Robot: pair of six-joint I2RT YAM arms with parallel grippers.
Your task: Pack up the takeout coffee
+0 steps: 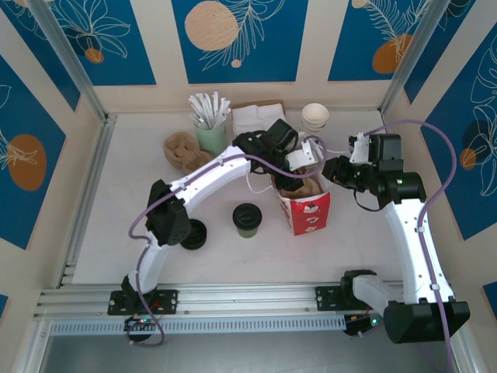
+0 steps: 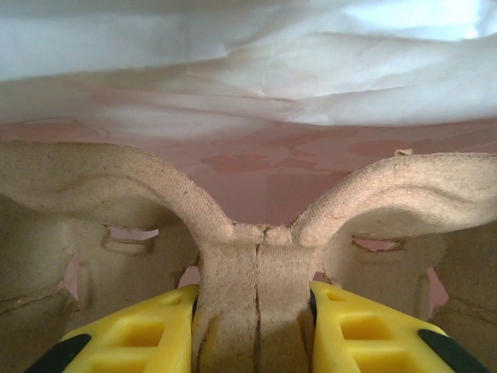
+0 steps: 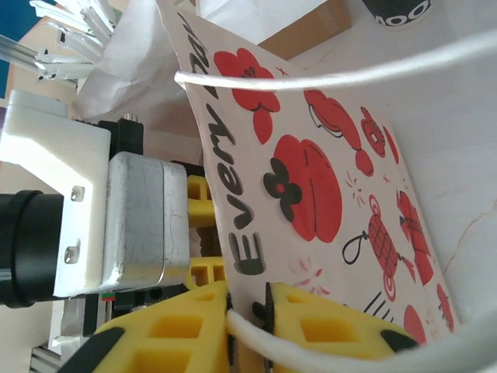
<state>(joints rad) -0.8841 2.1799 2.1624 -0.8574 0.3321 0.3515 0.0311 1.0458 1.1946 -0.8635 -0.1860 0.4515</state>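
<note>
My left pincer (image 2: 256, 311) is clamped on the upright centre rib of a brown pulp cup carrier (image 2: 93, 179). The carrier's cup wells open to either side of the fingers, and the pale inside of the bag rises just beyond them. My right pincer (image 3: 247, 311) is still closing on the rim of the red-and-white bag (image 3: 311, 179), with the white cord handle (image 3: 326, 74) running through the narrow gap. Just above its fingers the bag wall reads "Every" in black. A second word further up looks like "Day", but it is partly cut off. Red flower and lantern prints spread away to the right.

From overhead, the takeout coffee (image 1: 247, 219) stands lidded on the table. It is well apart from both pincers, left of the bag and nearer the arm bases. Beyond the left pincer, a green cup (image 1: 210, 138) holds white sticks.
</note>
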